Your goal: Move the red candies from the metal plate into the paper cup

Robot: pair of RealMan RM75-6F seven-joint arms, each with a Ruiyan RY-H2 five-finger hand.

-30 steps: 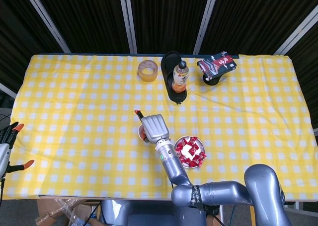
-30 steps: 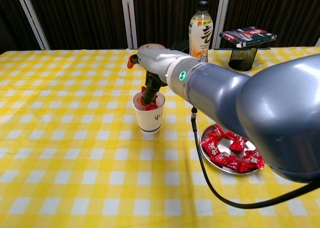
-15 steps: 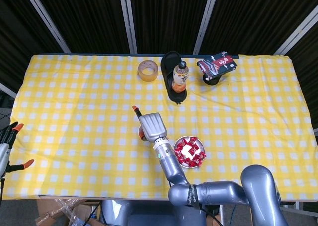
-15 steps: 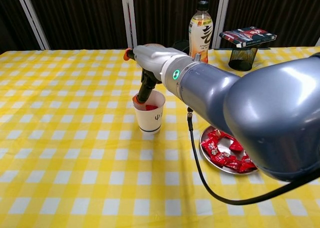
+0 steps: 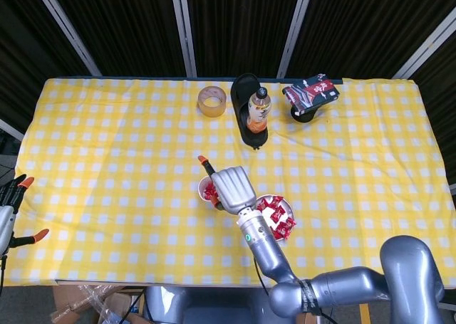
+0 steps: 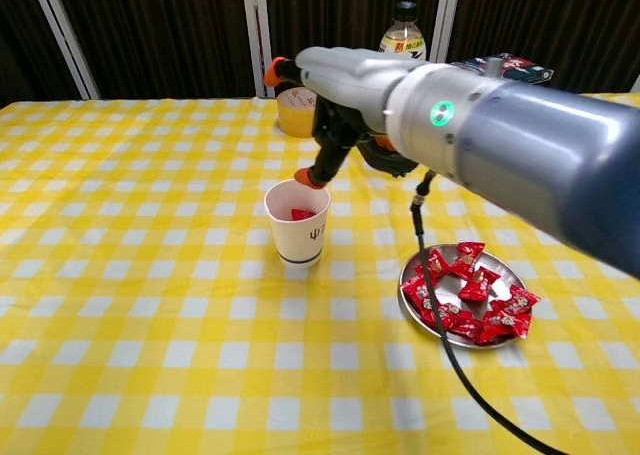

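Yellow checked table carrying all items. Right hand hovering above and just right of paper cup, fingers extended and apart, holding nothing, touching nothing. Metal plate sitting right of cup, red candies piled on it; some red candy lying inside cup. Left hand showing at table's left edge, fingers spread wide open.

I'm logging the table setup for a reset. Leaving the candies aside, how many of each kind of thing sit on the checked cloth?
Paper cup: 1
Metal plate: 1
Drink bottle: 1
Tape roll: 1
Black mesh pot: 1
Packet on the pot: 1
Black oval holder at the bottle: 1
Total: 7
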